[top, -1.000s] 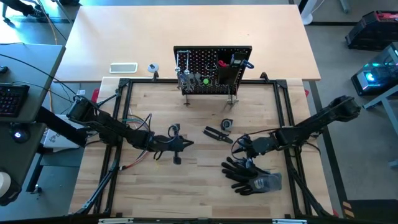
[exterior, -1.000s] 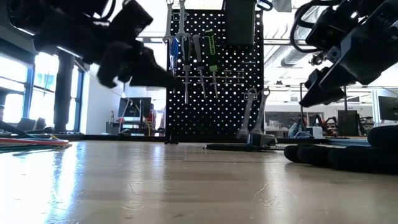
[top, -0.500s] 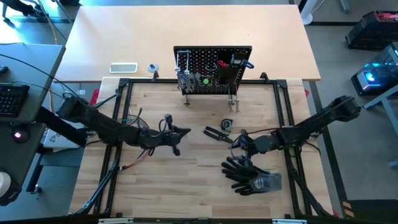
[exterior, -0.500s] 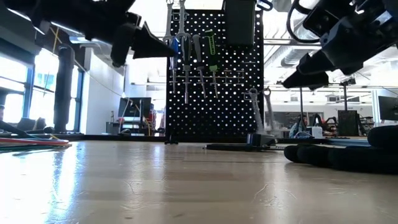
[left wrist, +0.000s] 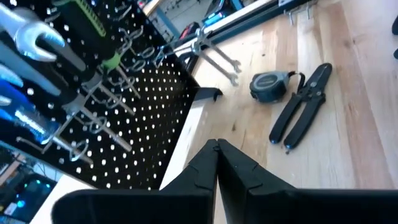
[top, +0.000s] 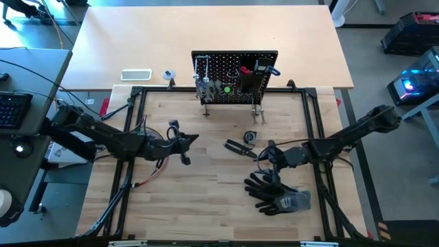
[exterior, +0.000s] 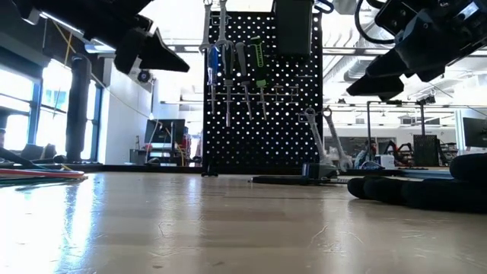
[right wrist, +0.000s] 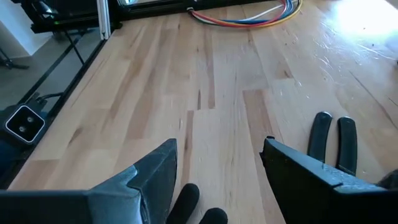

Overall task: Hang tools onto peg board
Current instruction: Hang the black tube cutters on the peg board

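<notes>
The black peg board stands upright at the table's far side, with drivers and wrenches hanging on its front. Two silver wrenches hang near its foot. Black pliers lie flat on the table beside a small tape measure. My left gripper is shut and empty in the air left of the pliers; it points right, past the front of the peg board. My right gripper is open and empty above the table, between the pliers and the black gloves.
A black box bin sits on the peg board's front. A bundle of coloured wires lies at the table's left side. A black metal frame runs around the work area. Bare wood lies toward the near edge.
My left gripper has risen and gone toward the table's far and left edges, staying shut. My right gripper has risen a little near the pliers. The tools and gloves have stayed where they were.
</notes>
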Robot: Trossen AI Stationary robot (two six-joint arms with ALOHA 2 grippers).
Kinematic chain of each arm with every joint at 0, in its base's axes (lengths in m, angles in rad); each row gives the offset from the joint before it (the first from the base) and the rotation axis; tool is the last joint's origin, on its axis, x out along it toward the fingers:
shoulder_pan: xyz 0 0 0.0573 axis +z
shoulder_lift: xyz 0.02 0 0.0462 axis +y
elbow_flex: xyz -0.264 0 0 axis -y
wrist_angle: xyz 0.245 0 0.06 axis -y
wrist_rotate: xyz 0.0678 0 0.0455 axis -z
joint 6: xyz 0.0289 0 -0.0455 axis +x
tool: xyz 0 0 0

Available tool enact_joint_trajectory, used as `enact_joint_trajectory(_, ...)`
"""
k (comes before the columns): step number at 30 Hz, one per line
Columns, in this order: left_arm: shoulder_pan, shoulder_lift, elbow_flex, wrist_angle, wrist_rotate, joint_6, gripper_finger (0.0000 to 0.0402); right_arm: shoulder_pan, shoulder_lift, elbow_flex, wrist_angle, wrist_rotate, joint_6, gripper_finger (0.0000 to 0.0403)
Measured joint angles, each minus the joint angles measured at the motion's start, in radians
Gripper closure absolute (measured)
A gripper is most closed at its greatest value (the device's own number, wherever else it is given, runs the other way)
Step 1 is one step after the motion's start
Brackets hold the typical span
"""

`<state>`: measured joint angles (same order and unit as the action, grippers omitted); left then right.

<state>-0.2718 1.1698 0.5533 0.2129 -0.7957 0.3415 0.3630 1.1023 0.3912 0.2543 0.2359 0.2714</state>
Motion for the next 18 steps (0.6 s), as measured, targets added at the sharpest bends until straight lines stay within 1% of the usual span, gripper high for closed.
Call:
enact_joint_trajectory(5,0.0,-0.042,0.0,-0.106,-0.002,-0.065,0.04,0.0,-0.011,0.0,-0.024,0.0,0.018,0.0174)
enact_joint_trajectory(10,0.0,-0.051,0.0,-0.2,0.004,-0.155,0.04,0.0,-0.012,0.0,-0.087,0.0,0.068,0.0174)
enact_joint_trajectory(14,0.0,-0.051,0.0,-0.254,0.051,-0.226,0.04,0.0,-0.012,0.0,-0.147,0.006,0.118,0.0174)
enact_joint_trajectory(18,0.002,-0.048,0.0,-0.26,0.113,-0.262,0.04,0.0,-0.012,0.0,-0.196,0.046,0.156,0.0175)
